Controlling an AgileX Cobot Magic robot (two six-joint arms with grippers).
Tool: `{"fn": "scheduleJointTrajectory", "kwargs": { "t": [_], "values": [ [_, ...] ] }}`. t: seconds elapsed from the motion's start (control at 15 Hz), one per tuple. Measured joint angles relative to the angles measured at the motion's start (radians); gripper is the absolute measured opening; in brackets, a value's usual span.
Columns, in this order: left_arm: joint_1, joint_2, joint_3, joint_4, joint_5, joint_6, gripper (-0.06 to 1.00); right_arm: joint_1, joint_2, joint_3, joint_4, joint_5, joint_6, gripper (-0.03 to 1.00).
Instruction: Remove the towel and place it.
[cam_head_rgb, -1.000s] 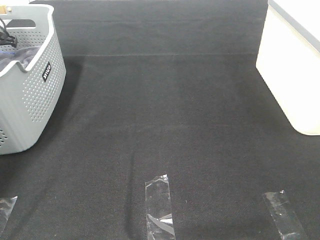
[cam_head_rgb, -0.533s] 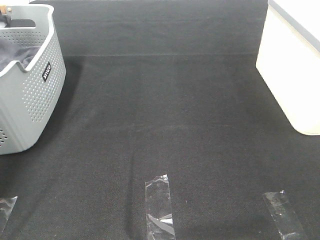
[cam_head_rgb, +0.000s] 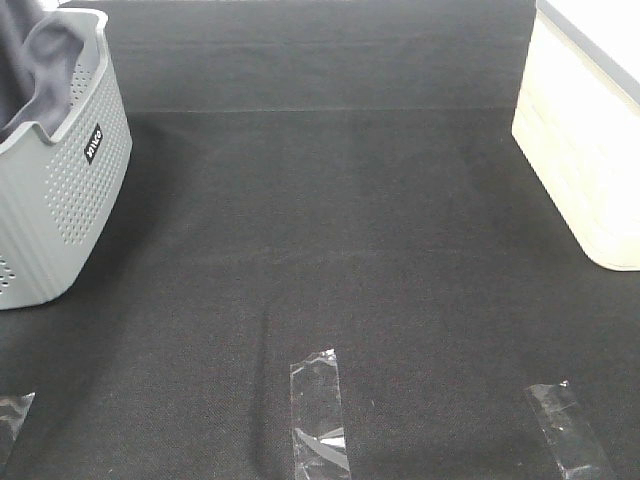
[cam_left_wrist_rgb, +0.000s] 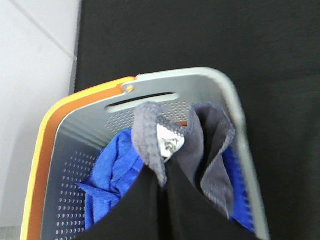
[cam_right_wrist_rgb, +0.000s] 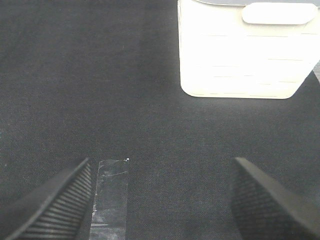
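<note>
One pinch does it: my left gripper (cam_left_wrist_rgb: 161, 182) is clamped on the towel (cam_left_wrist_rgb: 212, 150) at its hem, bunching it above the basket (cam_head_rgb: 70, 190), I judge to clear the blue cloth (cam_left_wrist_rgb: 112, 175). My right gripper (cam_right_wrist_rgb: 161, 172) hangs wide and empty over the mat (cam_head_rgb: 350, 220).

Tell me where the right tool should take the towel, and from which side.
Take the hemmed fold hanging beside the left tool's pinch, above the basket rim. Likely come from the open table side: the towel stands up clear there, while the basket walls block anything lower.
</note>
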Motion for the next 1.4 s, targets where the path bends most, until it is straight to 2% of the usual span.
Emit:
{"fn": "scheduleJointTrajectory", "kwargs": {
  "t": [0.33,0.53,0.67,0.87,1.0,1.13,1.27,1.33,1.4],
  "values": [
    [-0.194,-0.161,0.000,-0.010,0.117,0.062,0.00,0.000,0.000,0.000,0.000,0.000,0.000,0.71],
    [-0.297,-0.183,0.000,-0.022,0.139,0.093,0.00,0.000,0.000,0.000,0.009,0.000,0.000,0.71],
    [-0.381,-0.184,0.000,-0.029,0.139,0.097,0.00,0.000,0.009,0.000,0.053,0.000,0.000,0.71],
    [-0.521,-0.190,0.000,-0.036,0.143,0.102,0.00,0.001,0.129,-0.002,0.184,-0.028,-0.050,0.71],
    [-0.611,-0.190,0.000,-0.036,0.145,0.108,0.00,0.001,0.254,-0.010,0.275,-0.055,-0.161,0.71],
    [-0.683,-0.190,0.000,-0.046,0.145,0.108,0.00,0.001,0.402,-0.010,0.417,-0.103,-0.314,0.71],
    [-0.731,-0.190,0.000,-0.059,0.145,0.110,0.00,0.001,0.558,-0.010,0.622,-0.171,-0.519,0.71],
    [-0.748,-0.190,0.000,-0.072,0.139,0.111,0.00,0.001,0.677,-0.010,0.782,-0.210,-0.723,0.71],
    [-0.749,-0.190,0.000,-0.080,0.134,0.111,0.00,0.001,0.720,-0.010,0.840,-0.218,-0.801,0.71]
  ]
}}
